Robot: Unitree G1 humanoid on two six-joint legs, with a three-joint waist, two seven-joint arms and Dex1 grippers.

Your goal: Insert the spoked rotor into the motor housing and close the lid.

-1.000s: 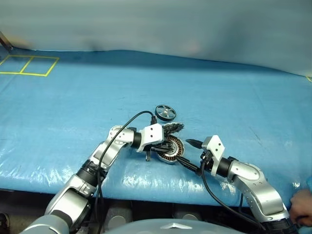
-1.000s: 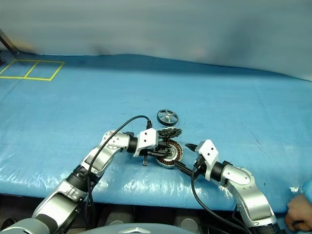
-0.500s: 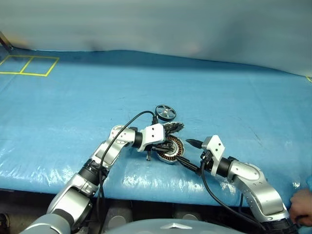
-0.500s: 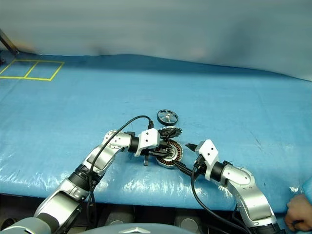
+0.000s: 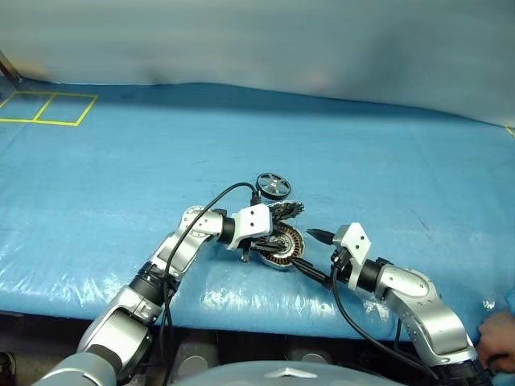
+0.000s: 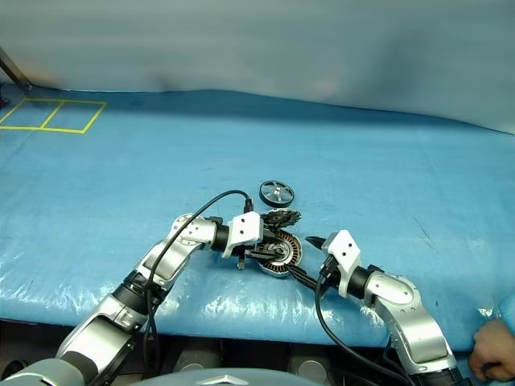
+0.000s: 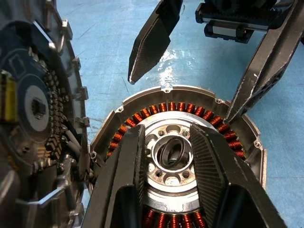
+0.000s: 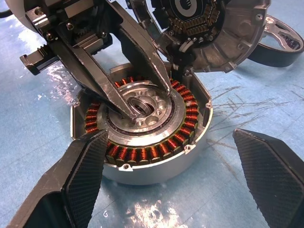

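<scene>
Housing [image 8: 142, 137]: round silver cup with a ring of copper windings and a silver hub [image 7: 172, 156], lying open side up on the blue sheet [image 5: 121, 169] near its front edge; taken as landmark. Lid [image 8: 209, 28]: grey toothed disc with a dark centre, propped steeply on edge against the housing's far rim, inner face turned toward the cup. Rotor [image 5: 273, 185]: black-rimmed wheel with silver spokes, flat on the sheet just beyond the lid, apart from the housing. Left gripper [image 7: 168, 156]: reaches over the housing from its left side, fingers [image 7: 121, 175] slightly apart, tips at either side of the hub's central bore; whether they press on it cannot be told. Right gripper [image 8: 168, 166]: low at the housing's right front, fingers [image 8: 88, 164] spread wide, one just beside the cup's wall, the other well off it, holding nothing. A person's hand [image 5: 497, 330] at the sheet's front corner, far right of the housing.
</scene>
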